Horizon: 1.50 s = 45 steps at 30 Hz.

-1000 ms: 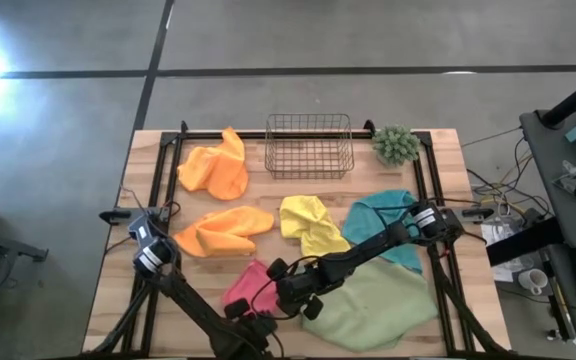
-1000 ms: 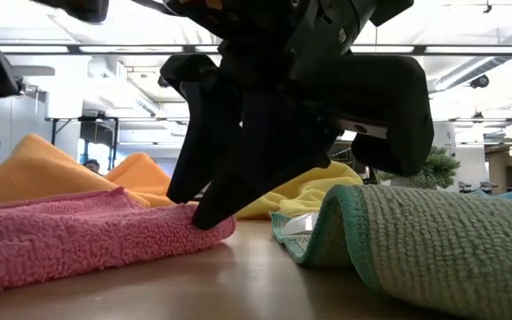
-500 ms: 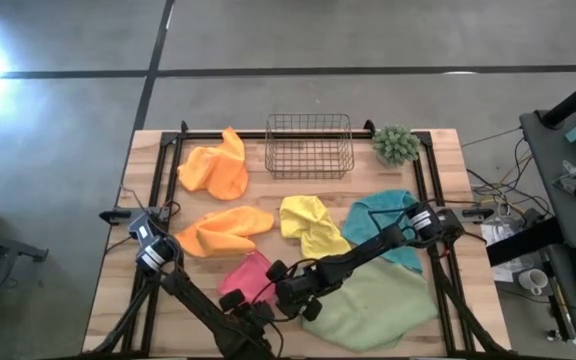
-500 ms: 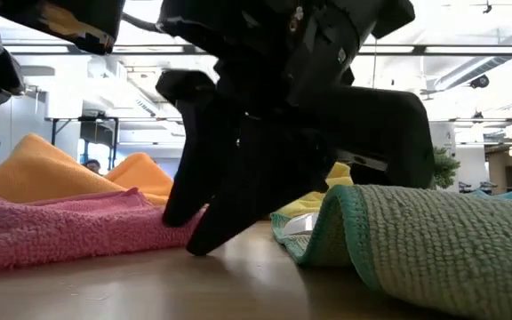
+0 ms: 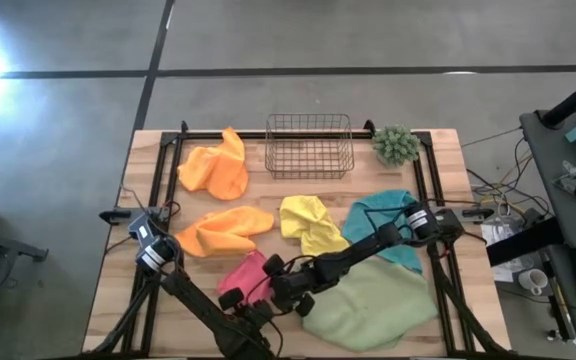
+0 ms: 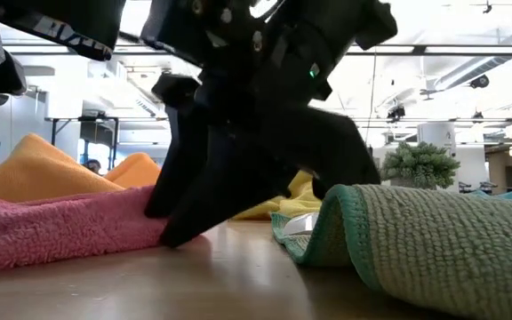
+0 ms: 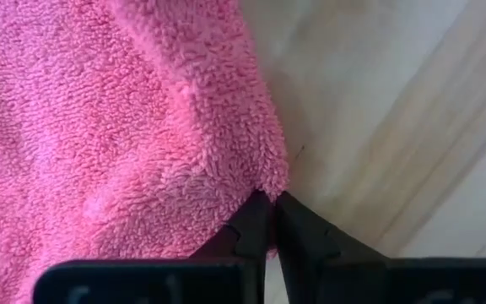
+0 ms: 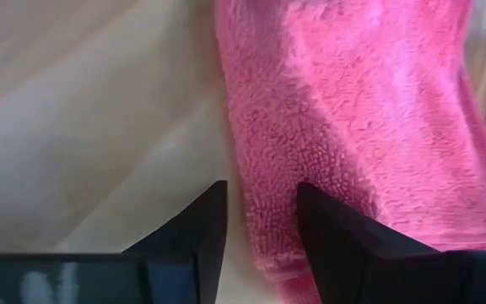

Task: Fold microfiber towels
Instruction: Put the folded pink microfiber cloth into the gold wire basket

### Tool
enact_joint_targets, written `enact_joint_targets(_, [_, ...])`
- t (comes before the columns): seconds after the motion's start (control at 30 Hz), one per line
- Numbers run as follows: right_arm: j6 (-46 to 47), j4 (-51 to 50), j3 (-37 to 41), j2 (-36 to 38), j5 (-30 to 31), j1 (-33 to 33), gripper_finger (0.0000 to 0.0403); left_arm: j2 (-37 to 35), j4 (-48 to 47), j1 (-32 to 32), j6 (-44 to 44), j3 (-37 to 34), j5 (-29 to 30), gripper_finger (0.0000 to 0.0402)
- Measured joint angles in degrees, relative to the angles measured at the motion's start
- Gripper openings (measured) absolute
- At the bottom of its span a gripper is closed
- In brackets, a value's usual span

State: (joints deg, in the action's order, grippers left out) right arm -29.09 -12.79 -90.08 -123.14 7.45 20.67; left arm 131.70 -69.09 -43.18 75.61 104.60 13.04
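I read no lettering anywhere: my left pincer [image 7: 268, 226] is clamped on the pink towel's [image 5: 245, 277] near corner at the worktop's [image 5: 108, 300] front, my right pincer [image 8: 260, 230] gapes over its edge, with the light green towel [image 5: 373, 305] just right.

A robotics lab or workshop in a large open industrial room. A wooden table [image 5: 438, 160] stands on a polished concrete floor [image 5: 68, 130] marked with dark lines. Beside it a desk [image 5: 568, 180] carries cables and gear. Beyond the table, strip lights [image 6: 469, 49] and ducts hang from a high ceiling.
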Motion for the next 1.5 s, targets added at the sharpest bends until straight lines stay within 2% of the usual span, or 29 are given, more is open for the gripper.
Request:
enact_joint_targets(0.27, [0.03, 0.16, -0.62, -0.62, 0.25, -0.28, 0.0139, 0.00, 0.49, -0.04, -1.23, 0.00, -0.04, 0.0002])
enact_joint_targets(0.5, [3.77, -0.53, -0.77, -1.96, -2.15, -1.41, 0.0132, -0.24, 0.54, -0.04, -1.42, 0.26, -0.03, 0.0004])
enact_joint_targets(0.7, [3.79, 0.40, -0.77, -3.73, -1.72, -1.39, 0.0097, -0.50, 1.10, -0.04, -1.46, 0.26, 0.03, 0.0004])
enact_joint_targets(0.93, [8.38, 0.48, -1.18, -5.12, -1.34, -1.33, 0.0020, -0.57, 1.56, -0.04, -2.62, 0.74, 0.17, 0.0005])
enact_joint_targets(1.2, [9.74, -0.98, -3.60, -4.69, -0.10, -0.69, 0.0009, -0.59, 1.61, -0.03, -5.73, 1.22, -0.49, 0.0006])
enact_joint_targets(1.33, [10.61, -3.73, -5.49, -4.75, 0.05, -0.29, 0.0009, -0.84, 1.64, 0.02, -5.54, 1.25, -2.13, 0.0028])
enact_joint_targets(1.5, [11.96, -5.68, -6.56, -4.80, -0.23, -0.29, 0.0009, -1.09, 1.62, 0.20, -3.37, 1.44, -2.75, 0.0086])
